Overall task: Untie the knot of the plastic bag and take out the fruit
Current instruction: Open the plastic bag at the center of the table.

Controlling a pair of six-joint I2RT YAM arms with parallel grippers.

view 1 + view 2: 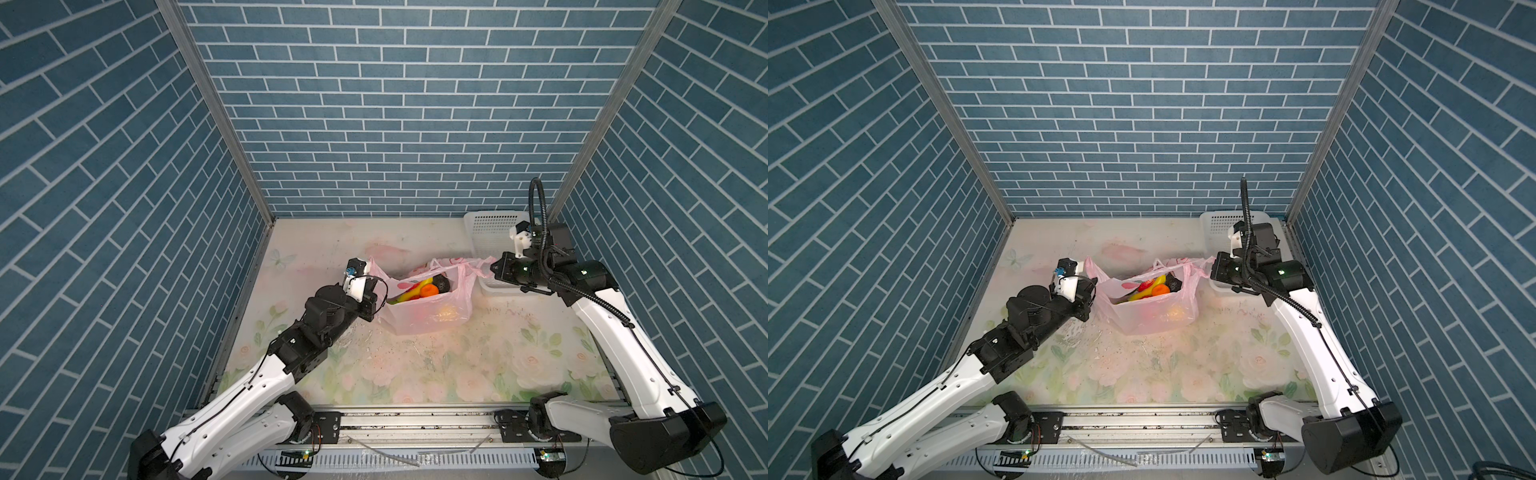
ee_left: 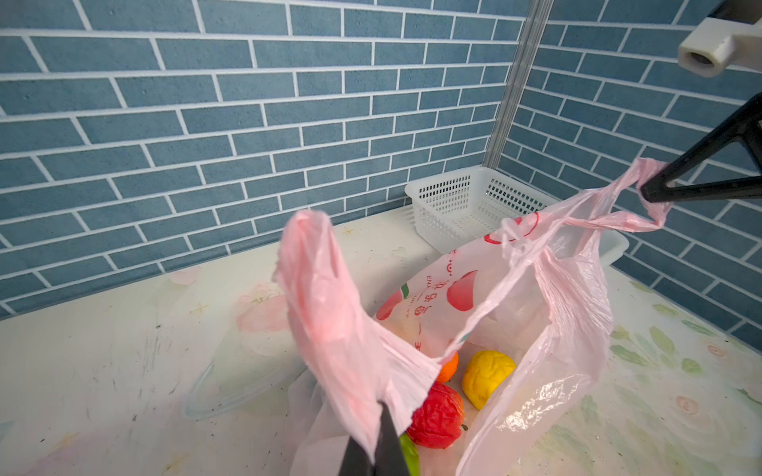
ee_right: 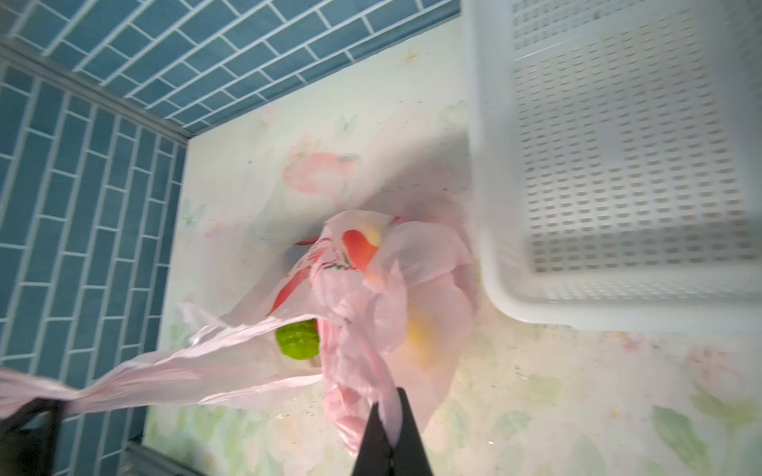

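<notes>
The pink plastic bag [image 1: 432,320] [image 1: 1154,320] stands mid-table with its mouth pulled wide. My left gripper [image 1: 379,290] [image 2: 381,416] is shut on the bag's left handle loop [image 2: 321,288]. My right gripper [image 1: 493,266] [image 3: 387,408] is shut on the right handle loop [image 2: 618,206], near the basket. The two loops stand apart and no knot is in view. Fruit lies inside the bag: a banana [image 1: 411,293], an orange [image 1: 1160,290], a red apple [image 2: 437,416], a yellow round one [image 2: 486,377] and a green one [image 3: 297,340].
A white perforated basket [image 1: 494,232] [image 2: 453,206] stands in the back right corner, right behind my right gripper. Blue brick walls close the table on three sides. A flowered cloth [image 1: 415,365] covers the table in front of the bag.
</notes>
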